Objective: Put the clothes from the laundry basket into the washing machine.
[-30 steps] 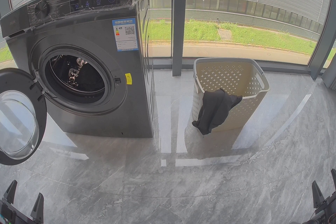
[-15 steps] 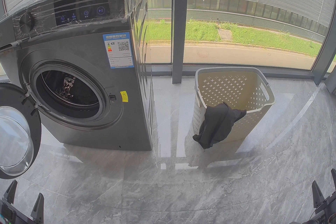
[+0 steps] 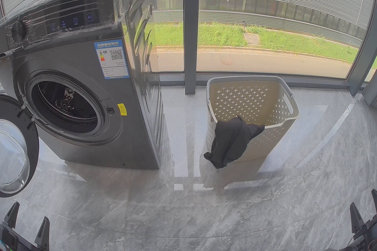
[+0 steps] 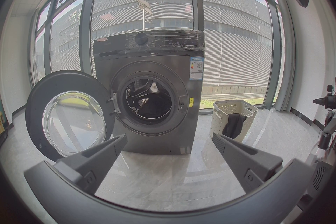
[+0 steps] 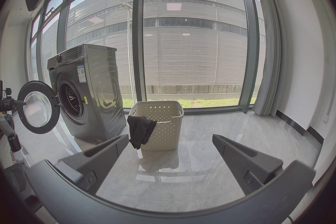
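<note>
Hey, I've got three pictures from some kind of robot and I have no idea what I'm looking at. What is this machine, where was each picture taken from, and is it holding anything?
This is a wheeled robot with two arms, and each arm ends in a pair of jaws. The head view comes from a camera on its head, looking down at a grey stone floor. The other two pictures come from cameras on its left and right wrists. The two dark wedges low in each are that arm's own jaws, seen from behind.

On the floor stands a grey washing machine with its round door swung open. Next to it, not touching, is a cream laundry basket. A dark garment hangs over the basket's near rim.

The left jaws and the right jaws are both open and hold nothing. In the head view their tips poke up at the bottom corners.
</note>
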